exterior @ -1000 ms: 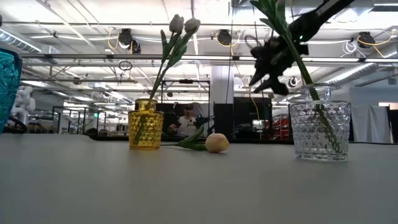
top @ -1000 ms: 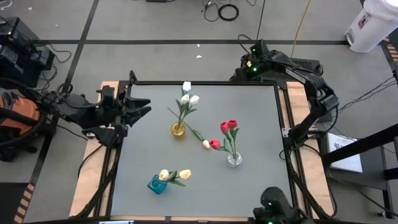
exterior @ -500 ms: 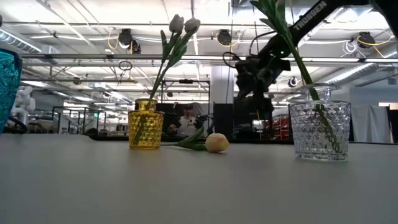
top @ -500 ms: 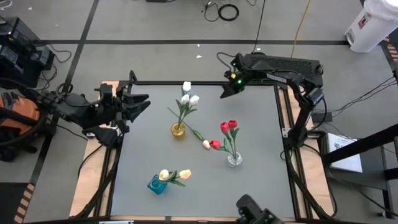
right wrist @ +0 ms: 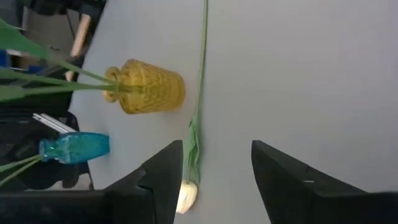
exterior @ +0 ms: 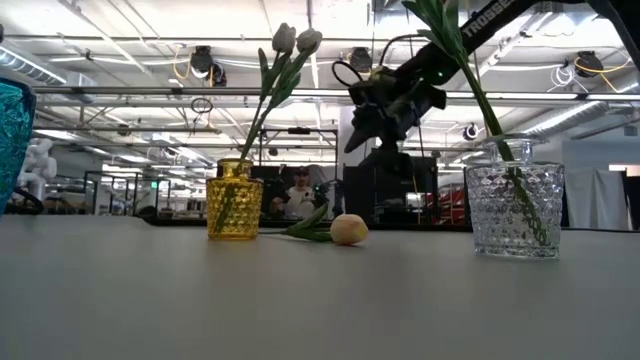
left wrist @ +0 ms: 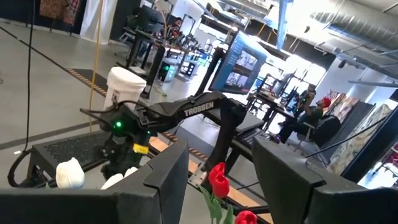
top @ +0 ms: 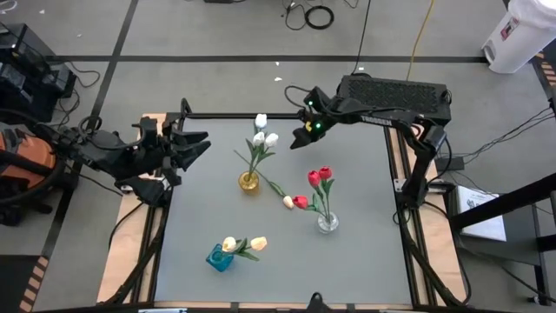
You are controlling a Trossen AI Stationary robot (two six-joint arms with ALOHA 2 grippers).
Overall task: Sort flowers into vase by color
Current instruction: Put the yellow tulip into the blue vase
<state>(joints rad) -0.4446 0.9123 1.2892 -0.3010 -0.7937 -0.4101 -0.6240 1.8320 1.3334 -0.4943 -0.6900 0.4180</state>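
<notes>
A loose pale-yellow tulip (top: 287,202) lies flat on the table between the yellow vase (top: 249,182), which holds white tulips (top: 264,136), and the clear vase (top: 327,223), which holds red tulips (top: 320,176). In the right wrist view its stem (right wrist: 202,62) and head (right wrist: 186,196) lie in front of the fingers. A blue vase (top: 219,257) near the front holds yellow tulips (top: 244,244). My right gripper (top: 300,139) hovers open above the far part of the table, beside the white tulips and tilted down. My left gripper (top: 204,146) waits open at the table's left edge.
Bare grey table lies right of the clear vase and between the blue vase and the yellow vase. In the low view the right gripper (exterior: 385,110) hangs between the yellow vase (exterior: 235,198) and the clear vase (exterior: 513,195), above the loose tulip's head (exterior: 348,229).
My right gripper has swung from the table's far right corner toward the left along the far edge, coming lower and out over the table near the white tulips. The flowers and vases have not moved.
</notes>
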